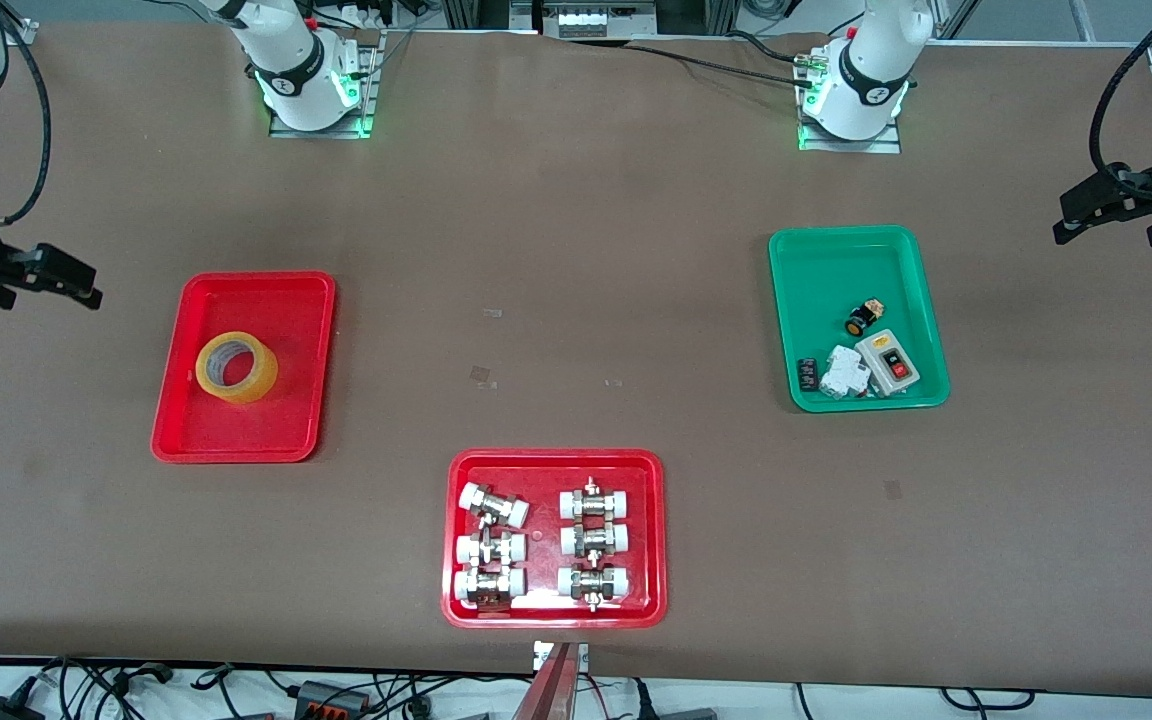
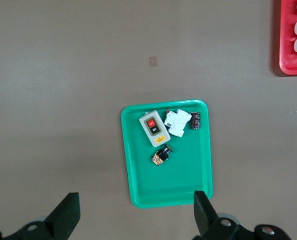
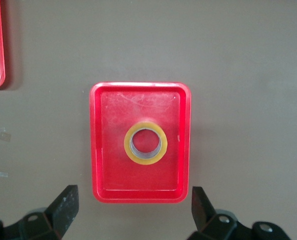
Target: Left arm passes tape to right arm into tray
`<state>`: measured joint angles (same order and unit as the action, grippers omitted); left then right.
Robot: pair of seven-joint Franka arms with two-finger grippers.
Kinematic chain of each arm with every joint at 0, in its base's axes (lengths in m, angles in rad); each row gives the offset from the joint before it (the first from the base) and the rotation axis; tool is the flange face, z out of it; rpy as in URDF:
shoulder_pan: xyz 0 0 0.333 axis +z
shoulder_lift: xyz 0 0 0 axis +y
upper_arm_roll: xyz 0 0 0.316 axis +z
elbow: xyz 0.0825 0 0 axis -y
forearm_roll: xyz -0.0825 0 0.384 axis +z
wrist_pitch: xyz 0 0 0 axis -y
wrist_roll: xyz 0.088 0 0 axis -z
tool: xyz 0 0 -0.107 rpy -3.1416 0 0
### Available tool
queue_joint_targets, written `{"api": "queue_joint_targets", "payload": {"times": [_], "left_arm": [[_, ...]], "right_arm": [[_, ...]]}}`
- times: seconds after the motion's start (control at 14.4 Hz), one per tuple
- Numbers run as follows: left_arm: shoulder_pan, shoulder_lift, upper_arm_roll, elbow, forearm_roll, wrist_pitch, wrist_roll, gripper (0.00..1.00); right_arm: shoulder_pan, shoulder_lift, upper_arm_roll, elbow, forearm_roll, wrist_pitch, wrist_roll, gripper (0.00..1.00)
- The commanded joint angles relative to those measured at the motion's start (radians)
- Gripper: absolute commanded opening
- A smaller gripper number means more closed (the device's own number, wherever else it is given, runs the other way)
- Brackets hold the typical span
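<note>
My right gripper [image 3: 131, 212] is up in the air at the right arm's end of the table, with its two fingers [image 3: 64, 205] spread wide and nothing between them. Straight below it sits the plain red tray [image 3: 97, 145], and the tape [image 3: 145, 142] lies flat in the middle of that tray, its round hole facing up. My left gripper [image 2: 136, 215] is up in the air at the left arm's end of the table, and its fingers [image 2: 67, 214] are spread wide and empty too. Under it is the green tray [image 2: 183, 185], with a grey switch box [image 2: 153, 127] and some small parts inside. Between my two grippers, and closer to the front camera, is the red tray of pipe fittings [image 1: 456, 530].
</note>
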<state>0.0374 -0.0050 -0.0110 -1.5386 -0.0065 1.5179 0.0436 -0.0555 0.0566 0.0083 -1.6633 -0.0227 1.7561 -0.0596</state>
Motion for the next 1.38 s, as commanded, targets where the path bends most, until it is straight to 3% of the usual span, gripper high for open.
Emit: {"api": "queue_joint_targets", "payload": {"times": [0.0,1.32], "left_arm": [[-0.004,0.014,-0.003,0.034,0.017,-0.024,-0.01,1.0],[-0.004,0.025,-0.003,0.052,0.016,-0.027,-0.01,1.0]], "right_arm": [[-0.003,-0.073,0.004,-0.112,-0.011,0.051,0.017,1.0],[0.005,-0.081,0.009,-0.098,0.003,-0.006,0.02,1.0]]}}
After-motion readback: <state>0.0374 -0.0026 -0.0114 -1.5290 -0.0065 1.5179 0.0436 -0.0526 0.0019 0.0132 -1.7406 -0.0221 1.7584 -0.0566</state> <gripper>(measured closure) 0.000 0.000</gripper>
